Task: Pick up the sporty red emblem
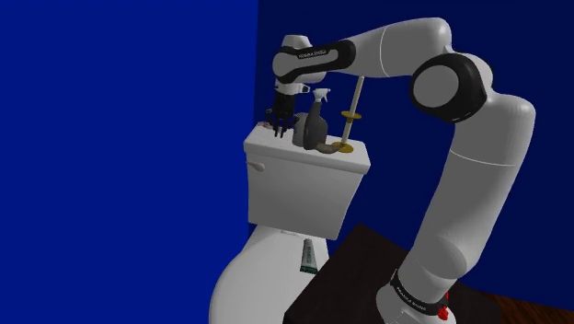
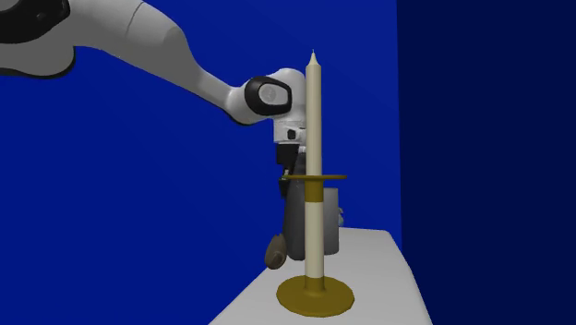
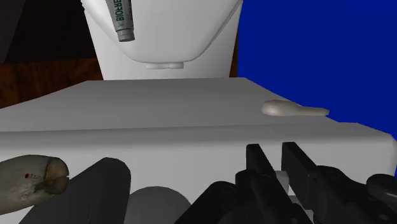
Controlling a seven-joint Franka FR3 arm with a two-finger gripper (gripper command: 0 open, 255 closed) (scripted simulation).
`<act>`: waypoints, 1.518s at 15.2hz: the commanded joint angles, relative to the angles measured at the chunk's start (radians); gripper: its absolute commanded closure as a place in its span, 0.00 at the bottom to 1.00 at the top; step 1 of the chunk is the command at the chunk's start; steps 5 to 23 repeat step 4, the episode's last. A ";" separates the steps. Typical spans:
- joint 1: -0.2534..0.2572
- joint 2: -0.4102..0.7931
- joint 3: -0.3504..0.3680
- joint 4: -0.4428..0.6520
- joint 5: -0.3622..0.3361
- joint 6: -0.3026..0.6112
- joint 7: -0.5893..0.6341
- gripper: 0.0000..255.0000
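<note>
In the shoulder view the arm reaches from the stand (image 1: 363, 267) over the toilet tank's lid (image 1: 276, 149) and holds the gripper (image 1: 276, 127) upright just above the lid's end nearest the blue wall (image 1: 129, 138). A small dark reddish piece, seemingly the emblem (image 1: 268, 119), shows right against the gripper's side. Whether the jaws are clamped on it or merely beside it cannot be told. A grey spray bottle (image 1: 313, 124) stands just beside the gripper, mid-lid. A brown lump (image 1: 327, 145) lies at the bottle's foot, and a tall candle (image 1: 355, 99) in a brass holder (image 1: 343, 147) stands towards the lid's other end. A tube (image 1: 309, 255) lies on the toilet seat cover below. In the second exterior view the candle (image 2: 314, 138) and its holder (image 2: 316, 295) stand nearest on the lid (image 2: 388, 277). The spray bottle (image 2: 332, 222) and the brown lump (image 2: 274, 253) sit behind them, and the gripper (image 2: 286, 183) hangs beyond the bottle. In the wrist view the gripper (image 3: 273, 154) sits low over the lid (image 3: 159, 108). The brown lump (image 3: 32, 181), flecked with red, and the bottle's dark rounded body (image 3: 105, 188) lie off to one side. The tube (image 3: 123, 19) lies beyond the lid's front edge.
</note>
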State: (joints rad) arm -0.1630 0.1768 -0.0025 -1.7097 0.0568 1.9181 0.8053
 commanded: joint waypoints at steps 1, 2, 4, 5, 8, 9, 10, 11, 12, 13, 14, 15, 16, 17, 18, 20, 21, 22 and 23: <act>0.000 -0.008 0.000 0.019 -0.001 -0.027 0.002 1.00; 0.000 -0.009 0.000 0.031 -0.001 -0.040 0.003 1.00; 0.000 -0.009 0.000 0.033 -0.001 -0.042 0.003 1.00; 0.000 -0.009 0.000 0.033 -0.001 -0.042 0.003 1.00; 0.000 -0.009 0.000 0.033 -0.001 -0.042 0.003 1.00; 0.000 -0.009 0.000 0.033 -0.001 -0.042 0.003 1.00; 0.000 -0.009 0.000 0.033 -0.001 -0.042 0.003 1.00; 0.000 -0.009 0.000 0.033 -0.001 -0.042 0.003 1.00; 0.000 -0.009 0.000 0.033 -0.001 -0.042 0.003 1.00; 0.000 -0.009 0.000 0.033 -0.001 -0.042 0.003 1.00; 0.000 -0.009 0.000 0.033 -0.001 -0.042 0.003 1.00; 0.000 -0.009 0.000 0.033 -0.001 -0.042 0.003 1.00; 0.000 -0.009 0.000 0.033 -0.001 -0.042 0.003 1.00; 0.000 -0.009 0.000 0.033 -0.001 -0.042 0.003 1.00; 0.000 -0.009 0.000 0.033 -0.001 -0.042 0.003 1.00; 0.000 -0.009 0.000 0.033 -0.001 -0.042 0.003 1.00; 0.000 -0.009 0.000 0.033 -0.001 -0.042 0.003 1.00; 0.000 -0.009 0.000 0.033 -0.001 -0.042 0.003 1.00; 0.000 -0.009 0.000 0.033 -0.001 -0.042 0.003 1.00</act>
